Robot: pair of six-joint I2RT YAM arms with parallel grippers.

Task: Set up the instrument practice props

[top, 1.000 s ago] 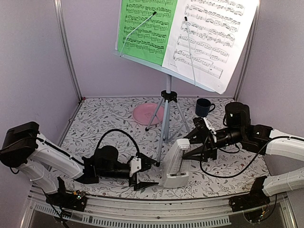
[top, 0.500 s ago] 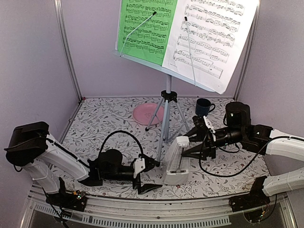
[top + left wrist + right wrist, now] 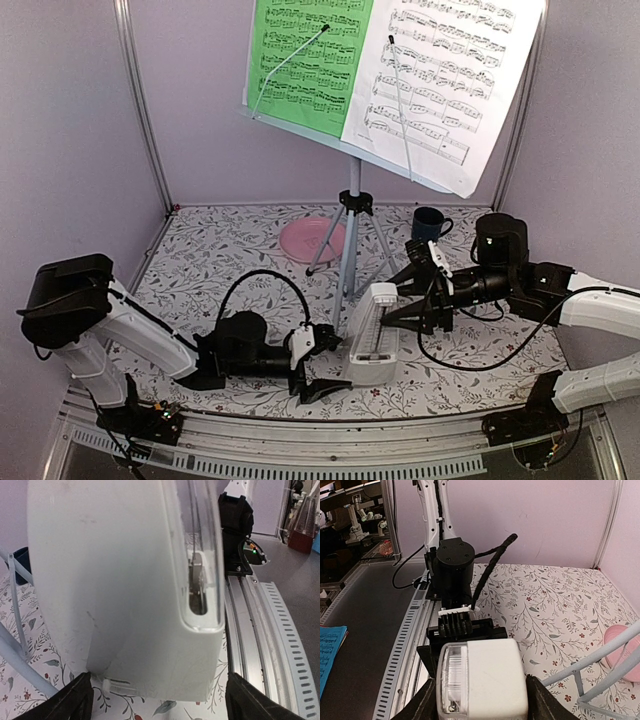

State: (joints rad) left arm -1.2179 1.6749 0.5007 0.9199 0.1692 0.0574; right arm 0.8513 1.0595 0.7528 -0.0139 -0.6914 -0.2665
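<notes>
No legible text or labels.

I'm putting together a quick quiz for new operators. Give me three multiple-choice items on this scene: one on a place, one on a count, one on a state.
1. Where is the plate?
A. On the table, by the stand's legs
B. On the stand's shelf
C. On the floor

2. How many sheets are on the stand?
A. One
B. Two
C. Three

3. The right gripper is:
A. open and empty
B. shut on a sheet
C. shut on the metronome

Answers:
1 A: the plate lies flat on the table beside the tripod legs.
2 B: a green sheet and a white sheet sit side by side.
3 C: its fingers clamp the metronome's top from both sides.
</notes>
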